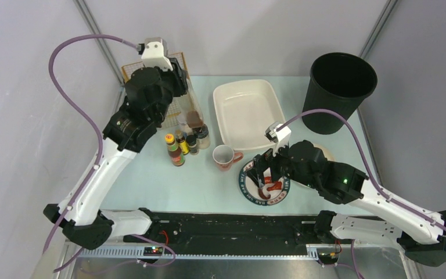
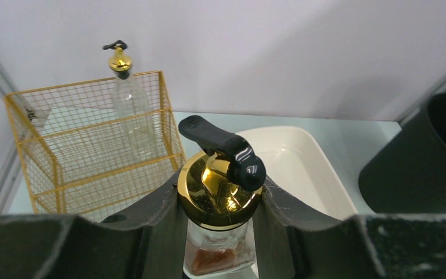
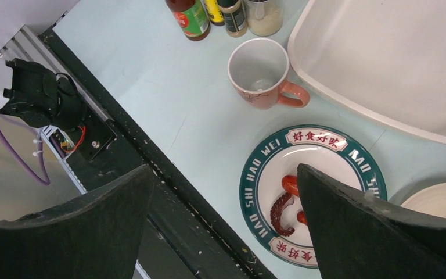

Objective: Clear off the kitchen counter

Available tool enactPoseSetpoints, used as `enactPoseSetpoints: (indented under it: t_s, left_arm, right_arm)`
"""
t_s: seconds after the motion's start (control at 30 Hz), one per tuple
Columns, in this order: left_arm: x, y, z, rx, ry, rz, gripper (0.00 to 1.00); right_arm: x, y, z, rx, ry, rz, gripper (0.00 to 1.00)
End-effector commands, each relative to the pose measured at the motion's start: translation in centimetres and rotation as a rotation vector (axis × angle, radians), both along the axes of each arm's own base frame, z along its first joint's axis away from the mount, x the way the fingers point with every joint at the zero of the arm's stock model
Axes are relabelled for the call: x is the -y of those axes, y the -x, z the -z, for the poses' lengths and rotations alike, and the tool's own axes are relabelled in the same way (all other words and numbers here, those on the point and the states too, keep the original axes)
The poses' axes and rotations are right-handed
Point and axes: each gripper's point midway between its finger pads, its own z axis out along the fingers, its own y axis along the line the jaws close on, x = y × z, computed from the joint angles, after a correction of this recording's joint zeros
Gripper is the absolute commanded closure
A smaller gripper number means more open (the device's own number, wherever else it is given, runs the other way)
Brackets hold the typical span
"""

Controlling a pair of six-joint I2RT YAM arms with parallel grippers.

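The kitchen counter [image 1: 203, 186] lies flat, long side running left to right. Left gripper [image 2: 220, 189] pinches a gold-capped bottle [image 2: 216, 261] upright; right gripper [image 3: 223, 171] spread wide over the plate [image 3: 254, 180].

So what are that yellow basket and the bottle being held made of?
The basket looks like thin metal wire coated yellow: an open grid. The held bottle seems clear glass or plastic, contents showing through, with a shiny gold cap that mirrors light.
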Motion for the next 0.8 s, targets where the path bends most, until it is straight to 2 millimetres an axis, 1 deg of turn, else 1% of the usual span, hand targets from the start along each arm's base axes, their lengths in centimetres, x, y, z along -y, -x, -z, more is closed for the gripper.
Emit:
enactPoseSetpoints:
  t_s: [0.0,0.03,0.07,0.1,0.13,0.17,0.2,0.23,0.27,0.3,0.33,0.37,0.4,0.43,0.47,0.5,0.53,0.57,0.6,0.63,0.67,0.7,0.73,0.77]
  left_arm:
    - [-2.4,-1.0,-5.5,0.140,0.077,-0.061,1.00]
    - [-2.8,-1.2,-6.0,0.150,0.080,-0.071,1.00]
    - [-3.3,-1.9,-5.8,0.144,0.074,-0.092,1.00]
    - [-3.6,-2.1,-6.4,0.154,0.077,-0.099,1.00]
    - [-4.2,-2.8,-6.2,0.150,0.072,-0.121,1.00]
    - [-4.5,-2.9,-6.8,0.160,0.077,-0.130,1.00]
    - [-5.0,-3.6,-6.7,0.156,0.072,-0.150,1.00]
    - [-5.5,-3.7,-7.3,0.169,0.077,-0.163,1.00]
    - [-5.9,-4.3,-7.1,0.163,0.070,-0.183,1.00]
    - [-6.3,-4.5,-7.7,0.174,0.074,-0.197,1.00]
    - [-6.7,-5.2,-7.4,0.167,0.066,-0.216,1.00]
    - [-7.2,-5.3,-7.9,0.177,0.068,-0.234,1.00]
    - [-7.8,-5.8,-8.0,0.178,0.063,-0.261,1.00]
    - [-8.2,-6.5,-7.7,0.169,0.055,-0.280,1.00]
    - [-8.6,-6.6,-8.1,0.177,0.055,-0.297,1.00]
    - [-9.0,-7.2,-7.8,0.171,0.048,-0.316,1.00]
    - [-9.5,-7.3,-8.2,0.178,0.047,-0.337,1.00]
    - [-9.8,-8.0,-7.9,0.170,0.039,-0.354,1.00]
    - [-10.2,-8.0,-8.4,0.182,0.043,-0.374,1.00]
    - [-10.5,-8.7,-8.1,0.173,0.037,-0.390,1.00]
    - [-10.9,-8.8,-8.5,0.182,0.039,-0.411,1.00]
    - [-11.2,-9.5,-8.0,0.171,0.032,-0.425,1.00]
    - [-11.5,-9.6,-8.5,0.180,0.035,-0.441,1.00]
    - [-11.6,-10.4,-8.0,0.170,0.026,-0.453,1.00]
  right_arm:
    - [-0.1,-0.4,-1.5,0.052,-0.037,0.001,0.02]
    - [-0.1,-0.5,-1.5,0.053,-0.037,0.000,0.02]
    - [-0.2,-0.5,-1.5,0.055,-0.038,-0.004,0.02]
    - [-0.2,-0.5,-1.5,0.056,-0.038,-0.006,0.02]
    - [-0.4,-0.6,-1.6,0.057,-0.042,-0.010,0.02]
    - [-0.5,-0.6,-1.6,0.056,-0.043,-0.015,0.02]
    - [-0.8,-0.6,-1.5,0.051,-0.044,-0.023,0.02]
    - [-1.1,-0.5,-1.5,0.049,-0.047,-0.035,0.02]
    - [-1.3,-0.5,-1.4,0.046,-0.046,-0.039,0.02]
    - [-1.5,-0.5,-1.4,0.044,-0.047,-0.048,0.02]
    - [-1.8,-0.6,-1.4,0.043,-0.045,-0.052,0.02]
    - [-1.9,-0.5,-1.4,0.044,-0.045,-0.059,0.02]
    - [-2.1,-0.7,-1.5,0.045,-0.044,-0.059,0.02]
    - [-2.2,-0.7,-1.5,0.047,-0.042,-0.059,0.02]
    - [-2.1,-0.8,-1.7,0.050,-0.046,-0.059,0.02]
    - [-2.2,-0.7,-2.0,0.050,-0.060,-0.060,0.02]
    - [-2.3,-0.6,-2.2,0.047,-0.069,-0.062,0.02]
    - [-2.5,-0.4,-2.4,0.040,-0.087,-0.072,0.02]
    - [-2.6,-0.2,-2.4,0.035,-0.092,-0.079,0.02]
    - [-2.8,-0.1,-2.6,0.030,-0.103,-0.088,0.03]
    - [-2.8,0.0,-2.7,0.028,-0.108,-0.091,0.03]
    - [-3.0,0.1,-2.7,0.028,-0.110,-0.097,0.03]
    - [-3.0,0.0,-2.7,0.027,-0.110,-0.098,0.03]
    - [-3.1,0.0,-2.6,0.026,-0.110,-0.099,0.03]
